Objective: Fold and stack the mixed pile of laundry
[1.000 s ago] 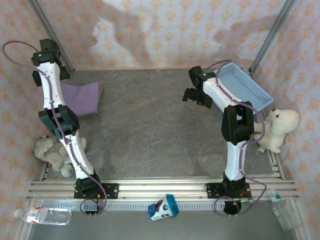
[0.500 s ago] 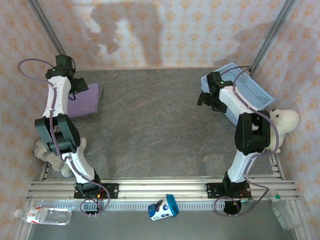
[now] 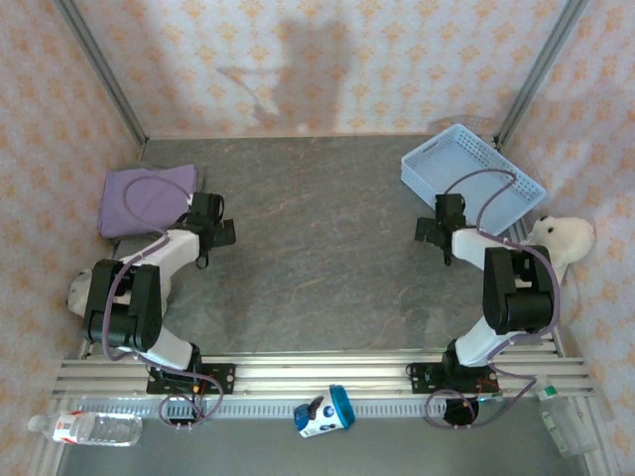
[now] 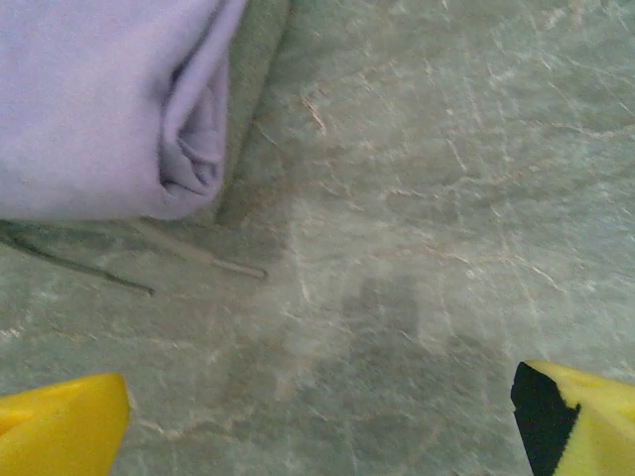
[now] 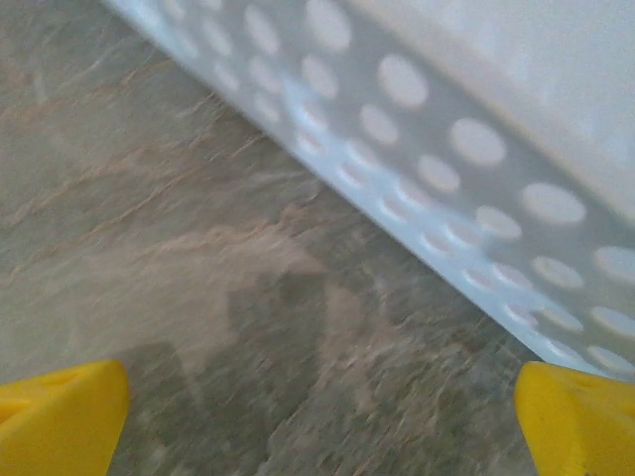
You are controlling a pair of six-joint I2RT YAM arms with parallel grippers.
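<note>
- A small grey plush toy (image 3: 75, 291) sits at about 8 o'clock from the table's middle, at the table's edge and well apart from the laundry.
- The lavender-purple soft folded T-shirt (image 3: 139, 201) lies at 10 o'clock on the dark grey stone-patterned table (image 3: 317, 268). In the left wrist view it takes the 11 o'clock corner, with its rounded fold turned toward the camera.
- The plain grey-olive cloth garment (image 4: 260, 59) lies under the T-shirt and touches it. Only a strip of its edge shows along the T-shirt's right side, and thin grey-green cords (image 4: 189, 256) lie on the table just beside the stack.
- As they lie, both pieces look folded and stacked, so the task seems all but done.
- Both garments should handle as light, limp and quick to slump, and a pinch on the top layer alone would likely peel the fold open. The thick rounded fold is the better hold, with every layer taken at once.
- The left gripper (image 3: 212, 226) is at 9 o'clock, near the stack's lower right corner. Its yellow fingertips (image 4: 60, 431) are spread wide with nothing between them.
- The right gripper (image 3: 437, 226) is at 3 o'clock over bare table, its yellow fingertips (image 5: 60, 416) likewise wide apart and empty.
- The light blue perforated plastic basket (image 3: 474, 180) stands at 2 o'clock, near the right gripper.
- A white plush toy (image 3: 562, 241) rests at 3 o'clock, at the table's right edge.
</note>
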